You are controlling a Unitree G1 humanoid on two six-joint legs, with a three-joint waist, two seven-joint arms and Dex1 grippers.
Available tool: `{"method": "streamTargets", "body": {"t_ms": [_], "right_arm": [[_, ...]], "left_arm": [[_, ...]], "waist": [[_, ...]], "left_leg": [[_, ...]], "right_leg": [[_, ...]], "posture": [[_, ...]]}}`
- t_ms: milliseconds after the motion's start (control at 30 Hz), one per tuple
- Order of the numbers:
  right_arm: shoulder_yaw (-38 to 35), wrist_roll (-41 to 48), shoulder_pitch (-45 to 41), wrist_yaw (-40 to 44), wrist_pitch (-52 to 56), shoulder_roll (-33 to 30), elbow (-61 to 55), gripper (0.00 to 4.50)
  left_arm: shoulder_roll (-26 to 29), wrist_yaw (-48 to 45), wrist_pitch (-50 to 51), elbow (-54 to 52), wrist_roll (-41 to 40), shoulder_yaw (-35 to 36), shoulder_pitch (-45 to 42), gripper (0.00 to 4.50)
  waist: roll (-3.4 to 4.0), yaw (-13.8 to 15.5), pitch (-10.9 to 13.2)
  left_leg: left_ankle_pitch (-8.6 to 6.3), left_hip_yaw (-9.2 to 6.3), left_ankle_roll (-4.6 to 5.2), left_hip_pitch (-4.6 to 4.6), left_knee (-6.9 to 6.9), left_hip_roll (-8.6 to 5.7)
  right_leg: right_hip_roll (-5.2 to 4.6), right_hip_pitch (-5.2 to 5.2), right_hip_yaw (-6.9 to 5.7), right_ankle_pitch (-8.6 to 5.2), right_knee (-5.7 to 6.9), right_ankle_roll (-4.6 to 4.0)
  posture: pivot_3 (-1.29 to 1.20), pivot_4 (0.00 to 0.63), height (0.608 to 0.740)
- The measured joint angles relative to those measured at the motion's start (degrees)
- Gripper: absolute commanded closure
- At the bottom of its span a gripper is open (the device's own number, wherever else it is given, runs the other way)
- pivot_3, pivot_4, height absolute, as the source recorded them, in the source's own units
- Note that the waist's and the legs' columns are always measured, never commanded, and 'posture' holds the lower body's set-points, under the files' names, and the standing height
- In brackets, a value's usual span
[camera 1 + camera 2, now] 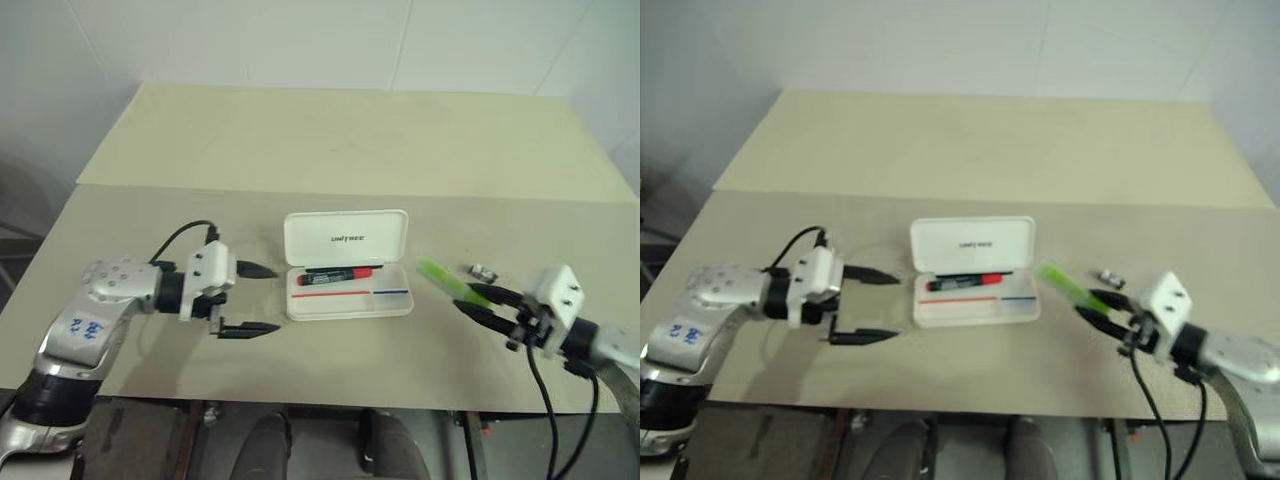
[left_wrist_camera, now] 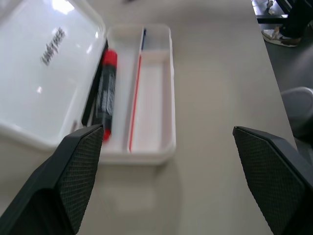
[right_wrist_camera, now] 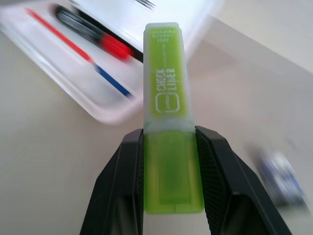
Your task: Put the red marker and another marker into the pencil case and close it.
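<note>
While the left gripper (image 1: 262, 300) gapes empty, the right gripper (image 3: 168, 181) pinches the highlighter (image 3: 167, 122) by its tail: light, stiff, probably slippery plastic.

Left tool (image 1: 258, 300) gapes wide, pointing right; right tool (image 1: 478, 299) points left, fingers pinched together.

Green highlighter (image 3: 168, 142) in right hand (image 3: 168, 196)

Glossy white plastic pencil case (image 1: 347, 262)
</note>
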Motion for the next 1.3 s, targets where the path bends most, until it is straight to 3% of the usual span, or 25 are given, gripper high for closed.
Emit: {"method": "streamTargets", "body": {"t_ms": [267,367,433,600,1067,1300], "right_arm": [[13.7,-0.1,-15.2,8.1,1.6,-0.8,1.7,3.4],[19.2,-1.2,-21.0,11.5,0.5,1.9,5.1,3.4],[22.3,-2.7,-23.7,13.4,-0.9,3.9,7.9,3.4],[27.8,-6.3,-29.2,16.7,-5.2,8.9,16.1,3.4],[32.9,-14.6,-39.6,22.1,-17.1,17.2,36.5,3.4],[32.9,-15.2,-41.5,24.9,-18.3,17.9,38.1,3.4]], "left_arm": [[0.3,-0.1,-2.7,0.2,-0.1,2.2,3.5,0.0],[0.2,0.4,-2.8,0.0,-0.1,2.4,4.5,0.0],[0.2,0.9,-2.8,-0.2,-0.1,2.6,4.8,0.0],[0.2,2.3,-2.8,-1.5,-0.1,3.0,5.6,0.0],[0.2,4.6,-1.4,-4.8,-0.5,3.1,6.9,0.0],[0.2,5.3,-0.8,-5.3,-0.5,3.1,6.9,0.0]], "waist": [[-0.06,0.5,0.0],[-0.06,0.3,0.0],[-0.06,0.3,0.0],[-0.06,0.0,0.0],[-0.06,-1.2,0.0],[-0.06,-1.1,0.0]], "left_leg": [[-0.04,-0.02,-0.02,-0.14,0.02,-0.02],[-0.04,-0.02,-0.02,-0.12,-0.01,0.03],[-0.04,-0.02,-0.02,-0.12,-0.01,0.07],[-0.03,0.01,-0.03,-0.18,-0.02,0.1],[-0.02,0.21,-0.08,-0.14,-0.02,0.29],[-0.02,0.35,-0.21,-0.13,-0.03,0.68]], "right_leg": [[0.01,-0.04,-0.03,0.05,-0.05,0.15],[0.05,-0.15,-0.03,0.1,0.07,0.24],[0.09,-0.23,-0.03,0.42,0.19,0.83],[0.14,-0.42,0.02,0.41,0.34,0.81],[0.42,-0.68,0.41,0.47,0.66,0.76],[0.82,-0.79,0.47,0.57,0.66,0.55]], "posture": [[0.0,0.15,0.74],[0.0,0.15,0.74],[0.0,0.15,0.74],[0.0,0.15,0.74],[0.0,0.15,0.74],[0.0,0.15,0.74]]}}
